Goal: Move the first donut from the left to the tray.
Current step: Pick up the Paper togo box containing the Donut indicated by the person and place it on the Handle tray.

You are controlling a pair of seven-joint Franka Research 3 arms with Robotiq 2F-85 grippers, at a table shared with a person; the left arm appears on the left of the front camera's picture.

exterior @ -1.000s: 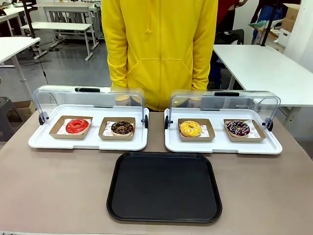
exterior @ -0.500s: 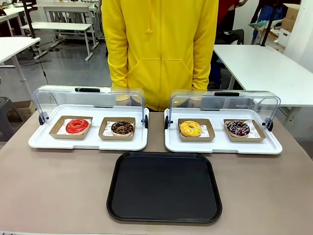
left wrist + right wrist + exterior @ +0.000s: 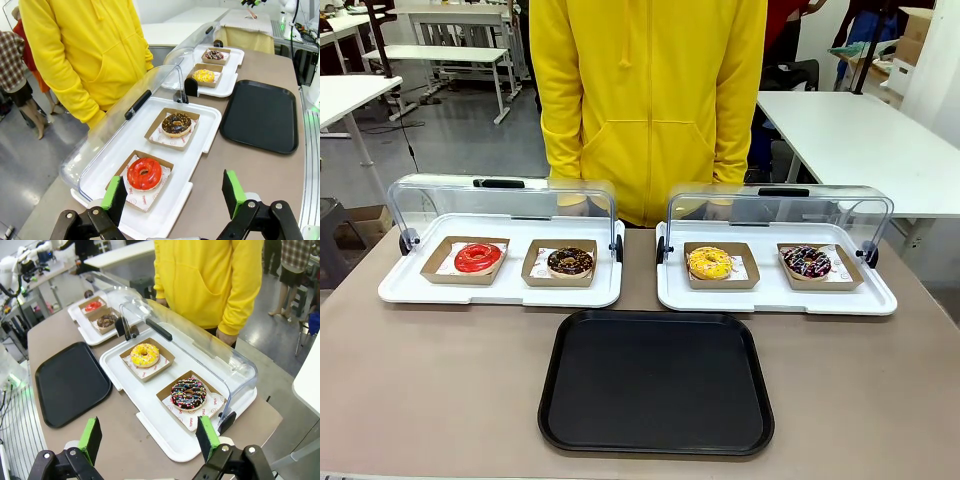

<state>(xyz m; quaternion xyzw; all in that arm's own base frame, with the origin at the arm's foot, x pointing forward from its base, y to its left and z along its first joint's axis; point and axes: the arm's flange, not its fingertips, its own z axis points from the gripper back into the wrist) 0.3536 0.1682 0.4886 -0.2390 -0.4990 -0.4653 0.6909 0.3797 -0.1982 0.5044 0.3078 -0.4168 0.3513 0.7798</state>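
Black tray (image 3: 656, 383) lower ctr, bare. L white tray (image 3: 410, 290) mid-left, lid up: red donut (image 3: 478, 257) in cardboard holder (image 3: 438, 262) at its left end, choc donut (image 3: 570, 261) beside. R white tray (image 3: 770, 298) mid-right: yellow donut (image 3: 709, 262), sprinkled donut (image 3: 807, 262). L gripper (image 3: 173, 191), R gripper (image 3: 149, 433): fingers spread wide.

leftmost donut (image 3: 478, 257) in left lidded case (image 3: 405, 290) | tray (image 3: 656, 381) central, nearer the robot

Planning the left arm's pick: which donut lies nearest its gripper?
The red-iced donut, directly ahead of the left gripper; the chocolate donut lies farther, the rest beyond.
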